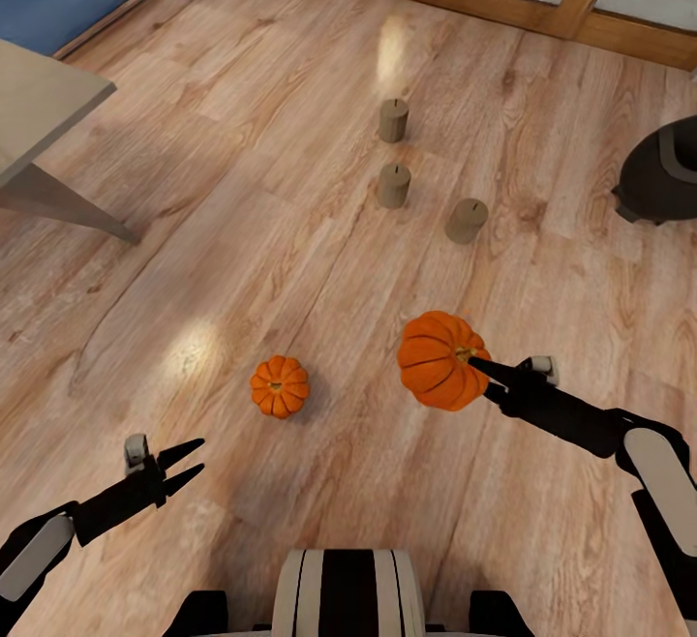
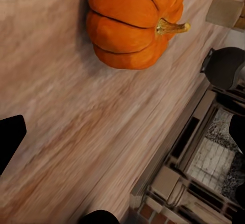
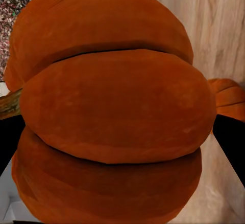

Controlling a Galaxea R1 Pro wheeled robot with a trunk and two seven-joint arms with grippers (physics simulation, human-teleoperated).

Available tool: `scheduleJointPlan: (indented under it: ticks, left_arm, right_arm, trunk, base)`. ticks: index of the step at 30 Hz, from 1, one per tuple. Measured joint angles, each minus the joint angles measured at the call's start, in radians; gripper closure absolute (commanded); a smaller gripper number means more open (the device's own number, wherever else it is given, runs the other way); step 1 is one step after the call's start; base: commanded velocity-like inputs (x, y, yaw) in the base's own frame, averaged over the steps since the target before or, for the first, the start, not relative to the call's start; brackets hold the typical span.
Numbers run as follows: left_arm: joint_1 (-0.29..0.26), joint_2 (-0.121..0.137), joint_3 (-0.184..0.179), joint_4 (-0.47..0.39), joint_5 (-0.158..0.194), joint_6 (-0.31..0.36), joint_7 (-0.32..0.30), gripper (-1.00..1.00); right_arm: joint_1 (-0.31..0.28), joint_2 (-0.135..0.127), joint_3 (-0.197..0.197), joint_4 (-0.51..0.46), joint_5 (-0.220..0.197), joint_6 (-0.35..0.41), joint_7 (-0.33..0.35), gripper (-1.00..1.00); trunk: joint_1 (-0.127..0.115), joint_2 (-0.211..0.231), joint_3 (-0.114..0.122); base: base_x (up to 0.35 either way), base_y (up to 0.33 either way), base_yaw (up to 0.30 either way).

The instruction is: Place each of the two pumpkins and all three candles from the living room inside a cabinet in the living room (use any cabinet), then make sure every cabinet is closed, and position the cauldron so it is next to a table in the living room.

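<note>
While the right gripper point(image 1: 481, 366) held the larger ribbed orange pumpkin point(image 1: 440, 359) off the wooden floor point(image 1: 290, 230), the left gripper point(image 1: 189, 463) hung open near the smaller orange pumpkin point(image 1: 280, 386). Beyond stood 3 tan stubby candles point(image 1: 394, 185). Likely next: carrying it to a cabinet.

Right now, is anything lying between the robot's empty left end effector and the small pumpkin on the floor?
Nothing visible: bare wooden floor separates the open left end effector from the small pumpkin.

Cauldron point(image 1: 663, 177) and table point(image 1: 44, 105) cut by frame edges
</note>
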Motion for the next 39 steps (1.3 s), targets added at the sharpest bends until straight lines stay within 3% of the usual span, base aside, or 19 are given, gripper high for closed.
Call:
scheduleJointPlan:
  ticks: [23,31,39]
  left_arm:
    - [0.001,0.003,0.000,0.002,-0.006,-0.001,0.002,-1.00]
    - [0.000,0.003,0.057,0.068,-0.008,-0.007,0.017,-1.00]
    - [0.000,-0.006,0.059,0.075,-0.010,-0.089,0.105,-1.00]
  right_arm:
    - [0.001,0.001,0.006,0.000,0.002,0.000,-0.002,1.00]
    - [0.001,0.002,0.005,0.000,0.007,0.000,-0.002,1.00]
    - [0.001,0.004,0.006,0.000,0.009,0.000,-0.002,1.00]
  trunk:
    - [0.000,0.000,0.000]
    - [0.000,0.000,0.000]
    - [0.000,0.000,0.000]
  base:
    - [0.115,-0.044,0.000]
    - [0.013,0.000,0.000]
    - [0.000,0.000,0.000]
